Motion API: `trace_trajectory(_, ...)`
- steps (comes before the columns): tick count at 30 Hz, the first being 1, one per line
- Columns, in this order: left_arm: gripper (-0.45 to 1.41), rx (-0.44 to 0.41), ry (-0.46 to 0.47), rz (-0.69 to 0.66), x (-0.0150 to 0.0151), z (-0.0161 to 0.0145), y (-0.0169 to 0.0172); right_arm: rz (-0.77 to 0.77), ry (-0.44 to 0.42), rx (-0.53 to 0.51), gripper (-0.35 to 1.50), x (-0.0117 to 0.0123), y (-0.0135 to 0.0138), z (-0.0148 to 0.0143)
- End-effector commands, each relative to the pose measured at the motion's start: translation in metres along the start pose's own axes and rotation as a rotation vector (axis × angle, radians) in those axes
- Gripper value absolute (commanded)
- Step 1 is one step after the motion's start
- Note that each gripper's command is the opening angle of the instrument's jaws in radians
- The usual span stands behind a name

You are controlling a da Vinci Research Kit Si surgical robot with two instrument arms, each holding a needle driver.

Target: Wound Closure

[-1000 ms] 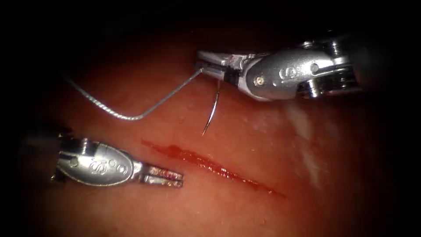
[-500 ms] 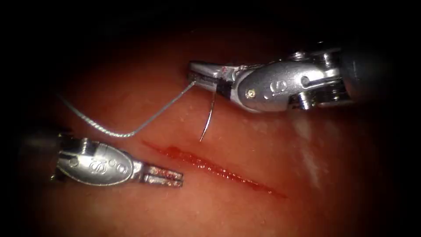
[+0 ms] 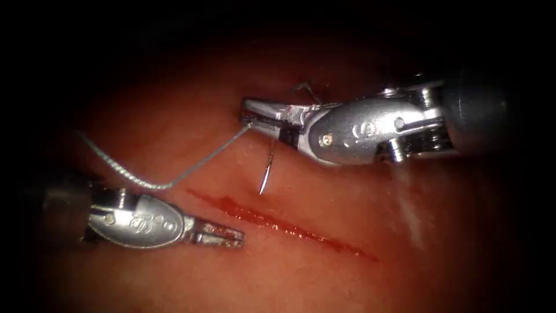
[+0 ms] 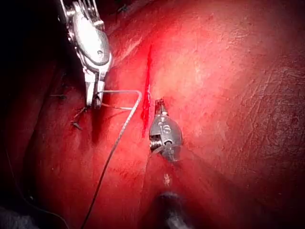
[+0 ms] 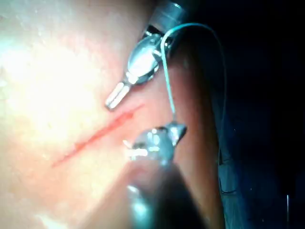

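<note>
Lower now — needle (image 3: 266,174) under right fingers (image 3: 260,110)

Right tool (image 3: 260,113) hides the needle's (image 3: 267,168) swaged end

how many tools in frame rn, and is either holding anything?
2. The right tool, above the cut, grips the needle near its thread end; the needle hangs clear of the tissue. The left tool, left of the cut, holds nothing.

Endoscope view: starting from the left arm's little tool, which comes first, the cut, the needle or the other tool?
From the left tool:
1. Cut, just right of its tip.
2. Needle, above the cut, clear of the tissue.
3. Right tool, higher up, gripping the needle's thread end.
</note>
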Motion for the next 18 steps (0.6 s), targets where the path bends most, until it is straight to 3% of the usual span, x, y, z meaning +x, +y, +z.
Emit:
trace_trajectory(1, -0.33, -0.004, -0.003, 0.003, -0.0006, 0.0008, -0.0001, 0.02, 0.013, -0.011, -0.35, -0.0003, 0.0001, 0.0005)
trace_trajectory(18, -0.33, -0.023, -0.028, -0.009, -0.0023, 0.0017, 0.0001, 0.102, 0.067, -0.082, -0.35, -0.0001, 0.0018, -0.0002)
